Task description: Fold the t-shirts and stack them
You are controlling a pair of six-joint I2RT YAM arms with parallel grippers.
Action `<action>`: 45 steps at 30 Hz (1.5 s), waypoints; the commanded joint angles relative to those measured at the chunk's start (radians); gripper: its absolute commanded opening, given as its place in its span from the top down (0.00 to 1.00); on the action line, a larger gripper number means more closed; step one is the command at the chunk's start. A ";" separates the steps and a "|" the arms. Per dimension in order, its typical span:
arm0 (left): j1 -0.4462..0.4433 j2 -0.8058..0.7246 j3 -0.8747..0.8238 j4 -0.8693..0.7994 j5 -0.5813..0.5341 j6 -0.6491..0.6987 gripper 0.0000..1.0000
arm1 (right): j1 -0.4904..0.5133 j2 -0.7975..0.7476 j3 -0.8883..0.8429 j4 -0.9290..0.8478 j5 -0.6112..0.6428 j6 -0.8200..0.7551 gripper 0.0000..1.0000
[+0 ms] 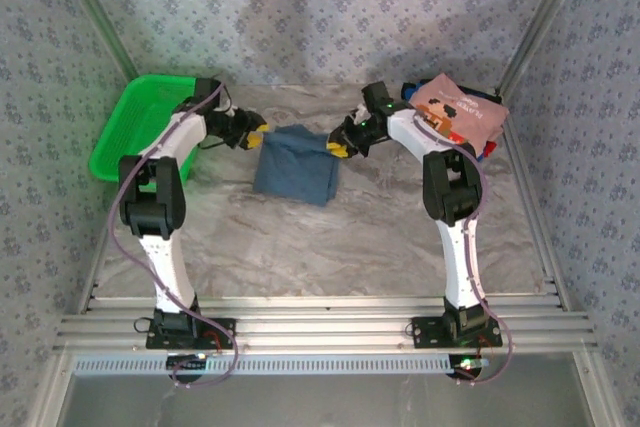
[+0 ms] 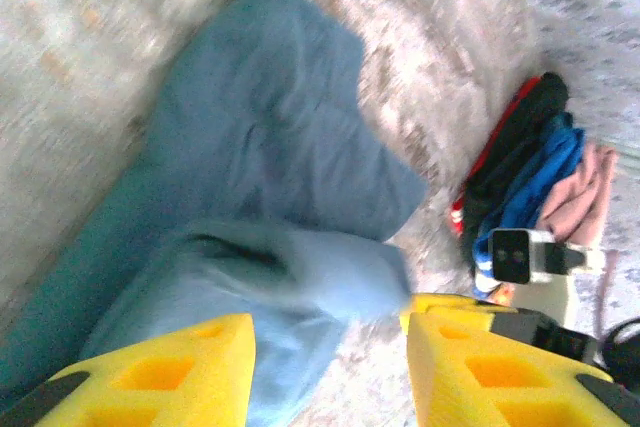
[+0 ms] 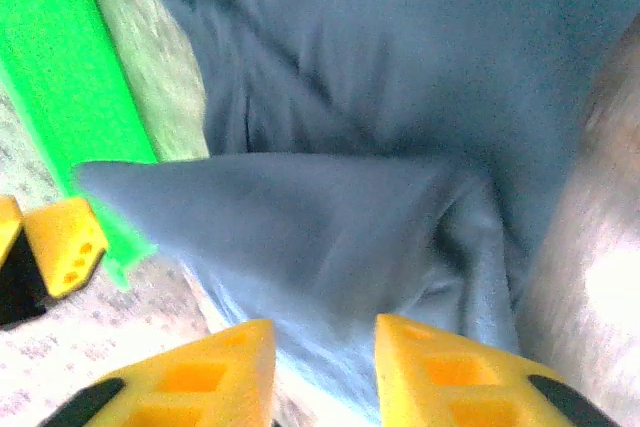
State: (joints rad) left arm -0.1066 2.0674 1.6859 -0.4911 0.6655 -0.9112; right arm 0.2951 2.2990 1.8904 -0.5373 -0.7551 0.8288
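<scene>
A dusty teal-blue t-shirt (image 1: 295,175) lies folded on the marble table top, between the two arms. My left gripper (image 1: 258,135) is at its far left corner and my right gripper (image 1: 338,147) at its far right corner. In the left wrist view the yellow jaws (image 2: 330,332) stand apart, with a blurred fold of the teal shirt (image 2: 260,147) just ahead and not pinched. In the right wrist view the jaws (image 3: 325,332) are also apart, and a raised flap of the shirt (image 3: 300,227) hangs loose beyond them. A pink printed t-shirt (image 1: 460,112) tops a pile at the far right.
A green mesh basket (image 1: 130,127) stands at the far left, right behind the left arm. The pile of dark and blue clothes (image 2: 530,162) under the pink shirt lies behind the right arm. Metal frame posts and patterned walls close in the table.
</scene>
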 commanded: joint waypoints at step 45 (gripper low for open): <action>0.137 -1.021 -0.736 -0.015 -0.209 0.329 0.09 | 0.171 0.211 0.307 -0.410 0.497 -0.420 0.16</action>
State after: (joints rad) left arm 0.0032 1.1107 0.9646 -0.4072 0.4770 -0.6163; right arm 0.4377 2.4416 2.1235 -0.8356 -0.3752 0.4492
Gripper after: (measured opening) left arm 0.913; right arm 0.842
